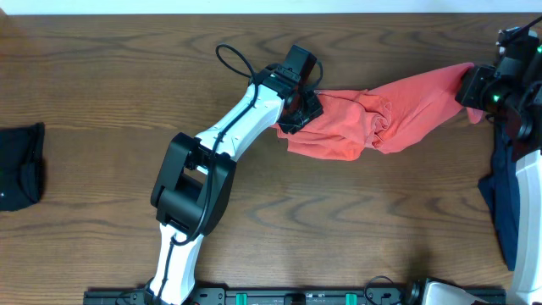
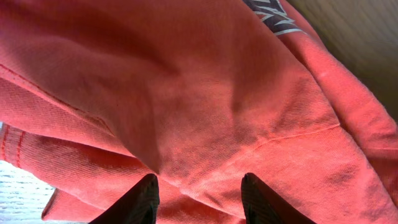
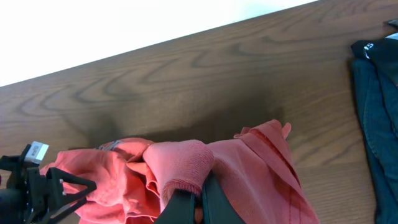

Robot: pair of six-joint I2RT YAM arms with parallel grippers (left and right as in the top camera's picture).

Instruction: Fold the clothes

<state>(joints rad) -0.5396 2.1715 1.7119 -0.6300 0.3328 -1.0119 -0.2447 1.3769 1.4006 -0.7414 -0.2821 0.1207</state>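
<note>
From my seat, the left gripper (image 1: 298, 112) sits at the 9 o'clock end of the coral T-shirt (image 1: 381, 119). Its fingers (image 2: 140, 202) are partway apart with cloth below them, and it isn't biting. The shirt's long axis runs 9 to 2 o'clock. The right gripper (image 1: 471, 85) is clamped on the 2 o'clock end.

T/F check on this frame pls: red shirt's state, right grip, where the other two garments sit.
1. The coral-red T-shirt lies spread flat. False: it is bunched under the left gripper and strung up to the right gripper.
2. The right gripper is shut on the coral-red T-shirt. True.
3. The black garment lies at the left edge of the table, apart from the T-shirt. True.
4. The navy garment lies on top of the T-shirt. False: it lies at the right edge, with bare wood between them.
</note>
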